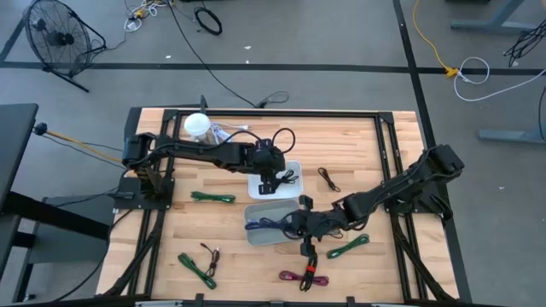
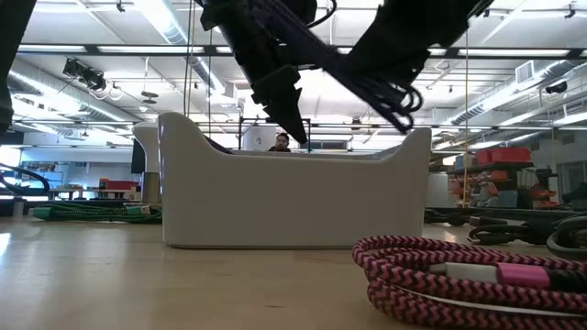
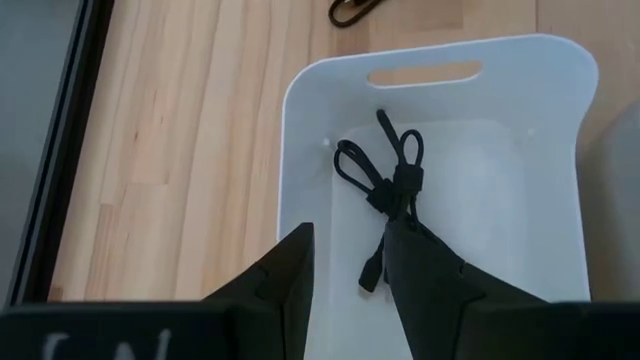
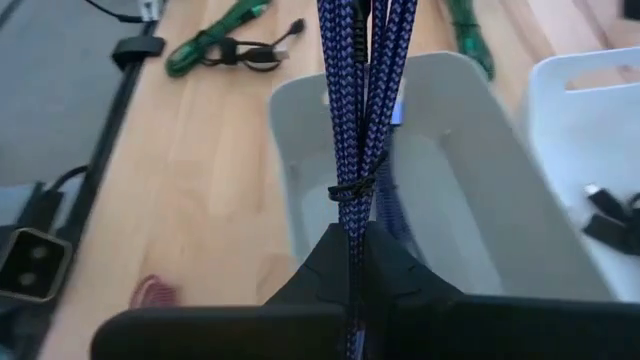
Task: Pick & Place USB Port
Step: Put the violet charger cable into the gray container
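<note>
My right gripper (image 4: 357, 250) hovers over the grey bin (image 1: 256, 234) and is shut on a bundled blue braided USB cable (image 4: 360, 90). In the high view the cable (image 1: 269, 225) stretches across that bin's opening. My left gripper (image 3: 348, 290) is open above the white bin (image 3: 300, 130), which stands just beyond the grey one (image 1: 294, 166). A tied black cable (image 3: 395, 185) lies on the white bin's floor, one end close beside a fingertip; I cannot tell whether they touch. My right gripper pinches the blue cable bundle between its two fingers, close behind the thin tie (image 4: 350, 190) round the strands. The fingers lie along the cable. The bundle reaches out ahead of them over the grey bin (image 4: 300, 130), held off the table.
Loose cables lie on the wooden table: green ones (image 1: 213, 198) (image 1: 348, 247), a green and a black one (image 1: 198, 264), a pink one (image 1: 303, 277), black ones (image 1: 328, 179) (image 1: 309, 251). A white round object (image 1: 198, 125) sits near the far edge. A black frame borders the table.
</note>
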Tool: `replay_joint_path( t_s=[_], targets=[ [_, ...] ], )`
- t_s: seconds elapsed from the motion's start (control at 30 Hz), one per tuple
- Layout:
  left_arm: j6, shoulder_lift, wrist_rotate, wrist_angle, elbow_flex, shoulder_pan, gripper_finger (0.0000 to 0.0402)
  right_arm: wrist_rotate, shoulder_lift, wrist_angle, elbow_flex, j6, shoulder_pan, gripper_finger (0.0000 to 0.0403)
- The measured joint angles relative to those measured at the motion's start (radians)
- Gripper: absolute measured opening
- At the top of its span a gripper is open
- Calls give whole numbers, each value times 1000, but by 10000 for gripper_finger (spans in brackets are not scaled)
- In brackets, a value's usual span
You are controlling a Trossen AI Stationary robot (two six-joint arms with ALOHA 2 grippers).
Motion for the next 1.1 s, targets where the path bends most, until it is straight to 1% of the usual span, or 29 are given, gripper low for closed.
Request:
replay_joint_path(
  t_s=[0.13,0.3,0.67,0.77,0.87,1.1],
  targets=[
    [0,0,0,0,0,-5,131,43,0,4,0,-30,-13,0],
    [-1,0,0,0,0,-5,131,10,0,20,-15,-37,-27,1],
    [0,0,0,0,0,-5,131,16,0,74,-80,-40,-59,8],
    [0,0,0,0,0,-5,131,7,0,129,-116,-38,-59,28],
    [0,0,0,0,0,-5,131,-18,0,140,-124,-37,-59,56],
    [0,0,0,0,0,-5,131,-10,0,150,-124,-44,-60,117]
  ],
)
